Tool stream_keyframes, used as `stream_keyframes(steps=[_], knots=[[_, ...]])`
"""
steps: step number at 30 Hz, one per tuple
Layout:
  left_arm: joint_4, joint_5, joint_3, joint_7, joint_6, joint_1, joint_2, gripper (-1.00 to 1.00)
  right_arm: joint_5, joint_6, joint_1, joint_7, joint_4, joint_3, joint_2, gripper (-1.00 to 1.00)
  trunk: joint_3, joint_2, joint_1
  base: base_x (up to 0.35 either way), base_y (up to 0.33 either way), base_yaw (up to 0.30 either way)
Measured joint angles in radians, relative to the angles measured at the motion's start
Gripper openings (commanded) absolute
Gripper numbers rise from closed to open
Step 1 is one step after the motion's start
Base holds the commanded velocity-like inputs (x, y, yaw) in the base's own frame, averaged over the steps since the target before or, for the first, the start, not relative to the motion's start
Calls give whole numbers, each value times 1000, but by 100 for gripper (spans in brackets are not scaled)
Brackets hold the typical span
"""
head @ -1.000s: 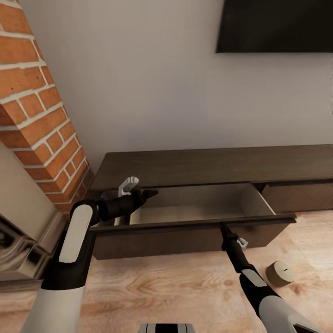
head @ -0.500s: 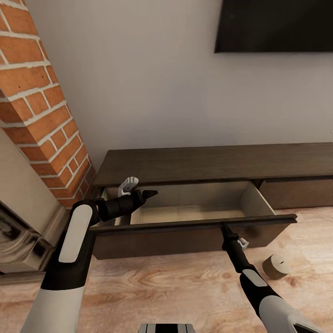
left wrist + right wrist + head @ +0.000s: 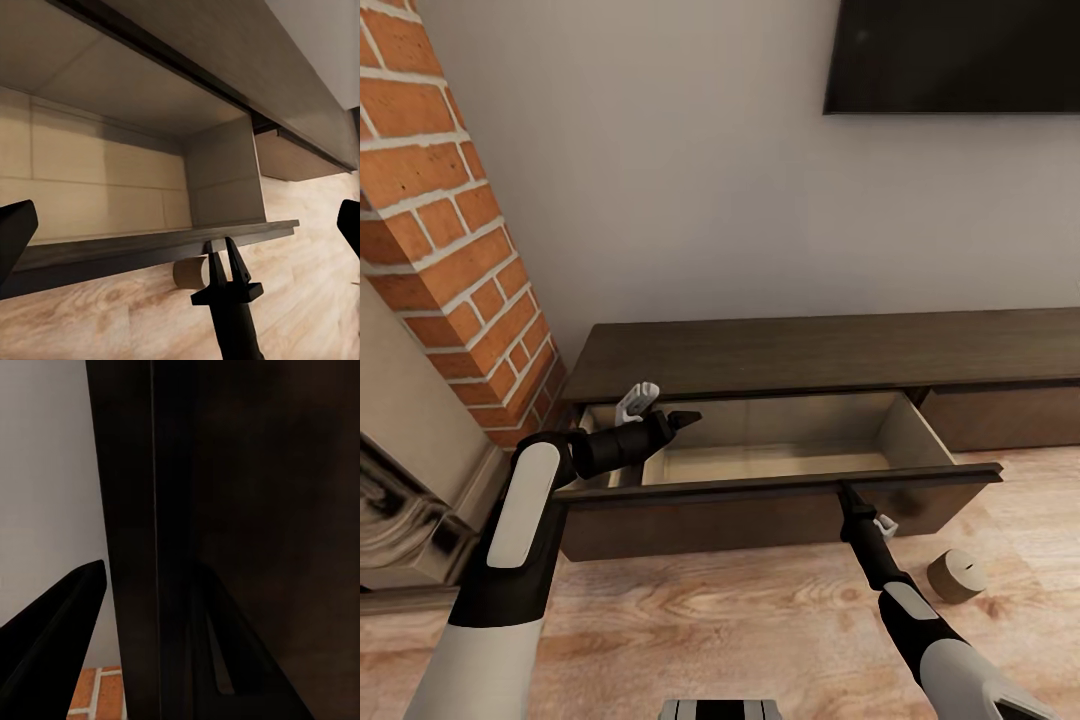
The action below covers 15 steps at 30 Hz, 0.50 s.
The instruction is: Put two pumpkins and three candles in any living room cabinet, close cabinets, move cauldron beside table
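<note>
The long dark-brown cabinet (image 3: 810, 350) stands against the wall with its left drawer (image 3: 780, 462) pulled out; what I see of its pale inside is bare. My right gripper (image 3: 847, 492) is shut on the top edge of the drawer front (image 3: 740, 515), one finger on each side of the panel (image 3: 172, 510). The left wrist view has that same right gripper (image 3: 222, 251) straddling the edge. My left gripper (image 3: 685, 417) hovers open over the drawer's left end, holding nothing. One tan candle (image 3: 957, 576) lies on the floor right of the drawer, and is half hidden behind the right gripper as the candle (image 3: 187, 273) in the left wrist view.
A red brick column (image 3: 440, 220) and a fireplace surround (image 3: 400, 520) close off the left side. A dark TV (image 3: 960, 55) hangs on the wall above. The cabinet's second drawer (image 3: 1010, 415) at the right is shut. Wooden floor (image 3: 710, 610) stretches in front.
A second ago the camera shifted slightly and the cabinet slid a little away, while the drawer front stayed in my right gripper, so the drawer looks slightly further out. Nothing visible since.
</note>
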Motion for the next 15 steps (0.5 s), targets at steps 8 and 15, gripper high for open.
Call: stream_keyframes(steps=[8,15], knots=[[0,1,-2,0,0,0,0,100,2,-1,0,-7,-5,2,0,-100,0,0,0,-136,-12,0],[1,28,-5,0,0,0,3,100,7,-1,-2,-45,-26,5,1,-100,0,0,0,-27,-2,0]])
